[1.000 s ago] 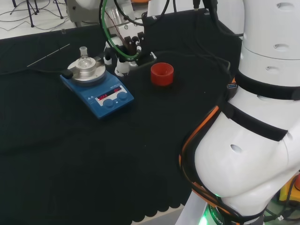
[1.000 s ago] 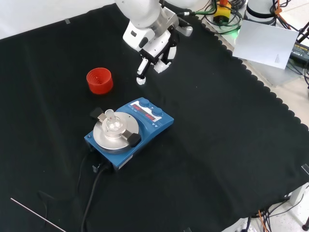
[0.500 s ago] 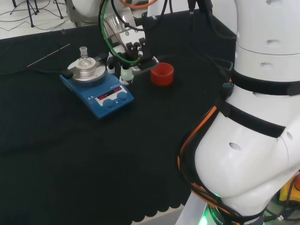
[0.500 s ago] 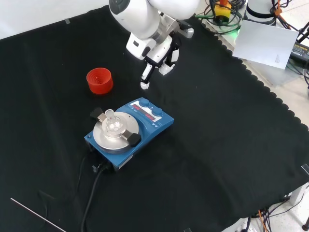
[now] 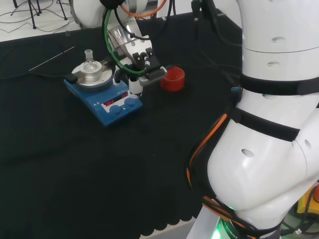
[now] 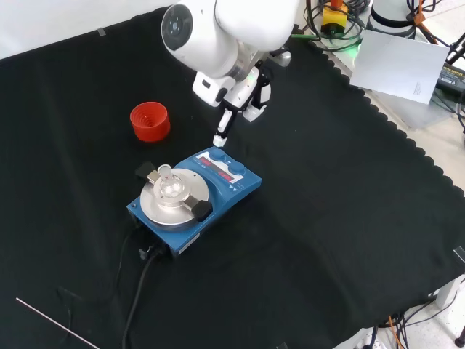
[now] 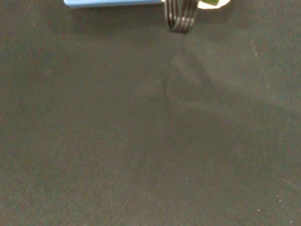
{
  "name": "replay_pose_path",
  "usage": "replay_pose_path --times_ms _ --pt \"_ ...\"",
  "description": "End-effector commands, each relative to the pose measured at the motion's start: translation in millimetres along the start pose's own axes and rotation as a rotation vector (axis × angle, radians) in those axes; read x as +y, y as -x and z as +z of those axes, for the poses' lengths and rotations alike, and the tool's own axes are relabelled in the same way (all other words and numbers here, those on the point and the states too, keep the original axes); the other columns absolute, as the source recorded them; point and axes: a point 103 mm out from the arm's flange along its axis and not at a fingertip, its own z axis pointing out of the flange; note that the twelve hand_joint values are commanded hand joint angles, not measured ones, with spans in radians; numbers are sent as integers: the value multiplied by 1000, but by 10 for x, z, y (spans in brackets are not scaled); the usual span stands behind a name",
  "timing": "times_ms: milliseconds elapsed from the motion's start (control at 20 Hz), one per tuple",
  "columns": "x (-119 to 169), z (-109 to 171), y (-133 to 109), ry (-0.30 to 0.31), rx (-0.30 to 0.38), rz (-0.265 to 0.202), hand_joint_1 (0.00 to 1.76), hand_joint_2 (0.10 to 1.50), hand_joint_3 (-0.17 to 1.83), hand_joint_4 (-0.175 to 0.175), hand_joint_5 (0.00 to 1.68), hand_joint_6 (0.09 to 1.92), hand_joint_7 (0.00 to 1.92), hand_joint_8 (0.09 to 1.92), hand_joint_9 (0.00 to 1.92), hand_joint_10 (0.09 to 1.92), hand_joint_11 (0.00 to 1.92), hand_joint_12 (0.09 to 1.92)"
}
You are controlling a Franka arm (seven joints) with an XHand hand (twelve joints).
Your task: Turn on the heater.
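Note:
The heater (image 5: 102,94) is a blue box with a round silver plate, a red display and two blue knobs (image 5: 130,102) on its front. A small clear flask (image 6: 168,182) stands on the plate. In the front view the hand (image 6: 243,91) hangs just behind the heater (image 6: 196,193), with one straight finger (image 6: 220,134) pointing down close above the knob at that corner (image 6: 218,154). Whether it touches I cannot tell. In the head view the hand (image 5: 138,62) stands at the heater's right edge. The wrist view shows the heater's blue edge (image 7: 113,3) and a black ribbed finger (image 7: 180,16) over the cloth.
A red ribbed ring (image 5: 172,78) (image 6: 150,121) stands on the cloth beside the hand. The heater's black cable (image 6: 138,291) runs toward the cloth's front edge. A thin rod (image 6: 58,325) lies near that edge. White paper (image 6: 398,65) lies off the cloth.
The hand has moved from beside the red ring toward the heater and come lower. Its pointing finger now hangs right over the knob corner. The heater and the flask stay put.

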Motion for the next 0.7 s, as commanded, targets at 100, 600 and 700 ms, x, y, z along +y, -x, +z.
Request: replay_pose_path --times_ms 100,600,700 --pt "108 141 -86 -63 -4 -22 1399 809 797 -15 238 104 1757 1732 1920 1607 1920 1542" --pt "162 256 -155 -99 -11 -39 1403 807 801 -13 245 96 1754 1733 1920 1608 1920 1540" --pt "173 260 -175 -104 -15 -43 1403 806 802 -13 247 96 1754 1733 1920 1608 1920 1540"
